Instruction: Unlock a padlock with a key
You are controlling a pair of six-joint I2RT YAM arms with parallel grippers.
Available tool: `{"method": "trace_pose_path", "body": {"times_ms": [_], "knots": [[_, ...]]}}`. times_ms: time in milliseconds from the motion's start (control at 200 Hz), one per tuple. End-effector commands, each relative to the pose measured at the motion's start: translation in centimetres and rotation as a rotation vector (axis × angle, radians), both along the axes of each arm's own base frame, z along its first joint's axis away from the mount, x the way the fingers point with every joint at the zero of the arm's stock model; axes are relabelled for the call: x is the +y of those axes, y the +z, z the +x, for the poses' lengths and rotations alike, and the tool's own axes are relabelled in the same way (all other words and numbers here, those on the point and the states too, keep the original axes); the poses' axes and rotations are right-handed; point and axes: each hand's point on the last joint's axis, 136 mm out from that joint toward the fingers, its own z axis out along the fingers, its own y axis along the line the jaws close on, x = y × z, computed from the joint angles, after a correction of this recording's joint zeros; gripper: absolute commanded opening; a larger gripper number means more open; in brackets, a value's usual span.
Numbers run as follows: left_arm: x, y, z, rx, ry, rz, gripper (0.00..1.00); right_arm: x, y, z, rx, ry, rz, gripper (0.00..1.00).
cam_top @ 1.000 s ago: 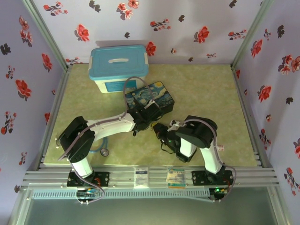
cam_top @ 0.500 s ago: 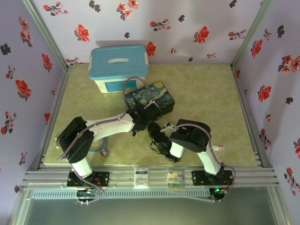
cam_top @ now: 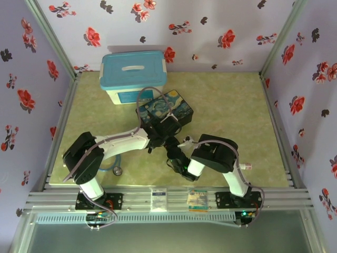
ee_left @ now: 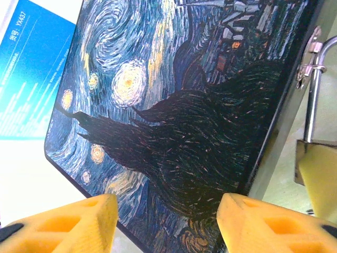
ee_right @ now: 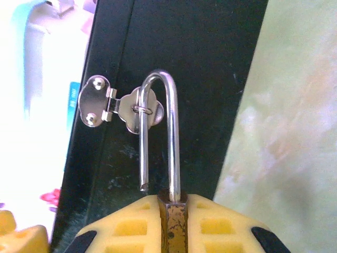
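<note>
Since the short leg of the padlock's (ee_right: 174, 137) silver loop ends in open air beside the brass body instead of inside it, the unlocking itself looks done, or very nearly so. The right gripper (ee_right: 172, 211) is clamped on that brass body, with a yellow pad pressed to each side and the loop pointing away from the wrist.

What is left, as I judge it, is small. The loop runs through the little ring of the hasp (ee_right: 118, 105) on the dark side of the painted box (ee_left: 174, 121). The lock therefore hangs on the box, and it would have to be swung or slid off if the job is meant to end with it free. Whether the key sits in the lock's underside I cannot tell (that end is buried between the pads).

The left gripper (ee_left: 166, 232) has its jaws apart, one on each side of the near corner of the box's lid. Whether they press on the box or merely straddle it I cannot tell. From above, both grippers meet at the near edge of the box, which lies on the green table (cam_top: 237, 105) just in front of a blue-lidded tub (cam_top: 134, 71).
</note>
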Motion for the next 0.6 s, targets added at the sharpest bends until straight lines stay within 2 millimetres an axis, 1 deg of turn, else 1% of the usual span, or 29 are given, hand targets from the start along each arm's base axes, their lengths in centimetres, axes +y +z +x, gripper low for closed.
{"method": "trace_pose_path", "body": {"times_ms": [0,50,140,290,335,365,445,480,530,595], "knots": [[4.6,-8.3,-6.2,0.372,-0.086,0.243,0.57,-0.8,-1.1,1.5,-0.012,-0.024,-0.027,0.00],[4.6,-8.5,-6.3,0.375,-0.089,0.245,0.57,-0.3,0.8,1.8,-0.061,-0.011,-0.072,0.00],[4.8,-8.8,-6.3,0.380,-0.088,0.254,0.57,-1.1,3.2,1.9,-0.107,-0.040,-0.094,0.00],[4.5,-9.0,-6.2,0.379,-0.099,0.251,0.57,-2.7,5.1,2.1,-0.142,-0.072,-0.135,0.00],[4.5,-9.0,-6.2,0.380,-0.099,0.254,0.57,-3.5,5.1,2.1,-0.141,-0.094,-0.147,0.00],[4.5,-9.0,-6.3,0.382,-0.099,0.253,0.57,-4.1,4.8,2.2,-0.129,-0.114,-0.130,0.00],[4.6,-9.0,-6.3,0.383,-0.098,0.252,0.57,-6.1,3.3,3.4,-0.076,-0.139,-0.059,0.00],[4.7,-9.1,-6.4,0.384,-0.097,0.253,0.57,-6.8,3.0,3.8,-0.066,-0.147,-0.051,0.00],[4.7,-9.0,-6.5,0.384,-0.097,0.252,0.57,-7.3,3.0,4.1,-0.065,-0.140,-0.067,0.00],[4.8,-9.0,-6.5,0.383,-0.095,0.250,0.57,-7.8,3.1,4.0,-0.067,-0.140,-0.092,0.00]]}}
